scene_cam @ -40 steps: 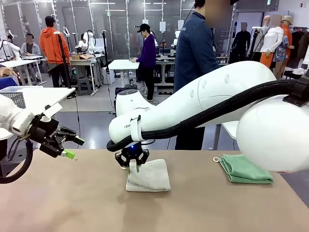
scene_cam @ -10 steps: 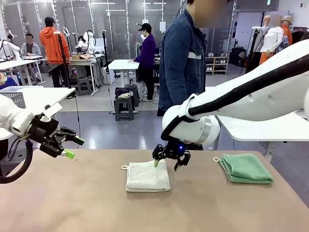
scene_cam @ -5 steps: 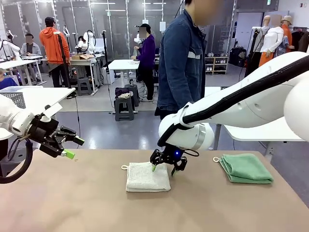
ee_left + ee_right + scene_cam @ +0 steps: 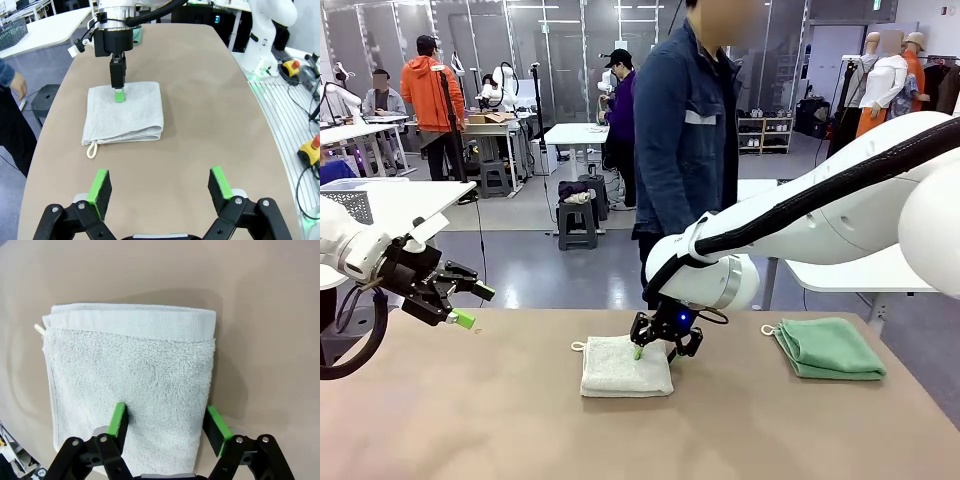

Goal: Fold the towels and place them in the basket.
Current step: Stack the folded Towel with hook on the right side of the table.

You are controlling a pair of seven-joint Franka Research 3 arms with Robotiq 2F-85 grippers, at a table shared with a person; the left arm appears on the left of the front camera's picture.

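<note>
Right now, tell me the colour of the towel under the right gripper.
Off-white; the folded towel shows best in the right wrist view.

Off-white towel (image 4: 625, 366) folded flat mid-table, mint green towel (image 4: 828, 348) folded well apart, right side

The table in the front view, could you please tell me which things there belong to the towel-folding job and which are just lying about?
Part of the job:
- folded off-white towel, with the right hand at its right edge
- folded mint green towel
- left hand, clear of both

Just about:
- person in a denim jacket at the far side
- white side table at the left
</note>
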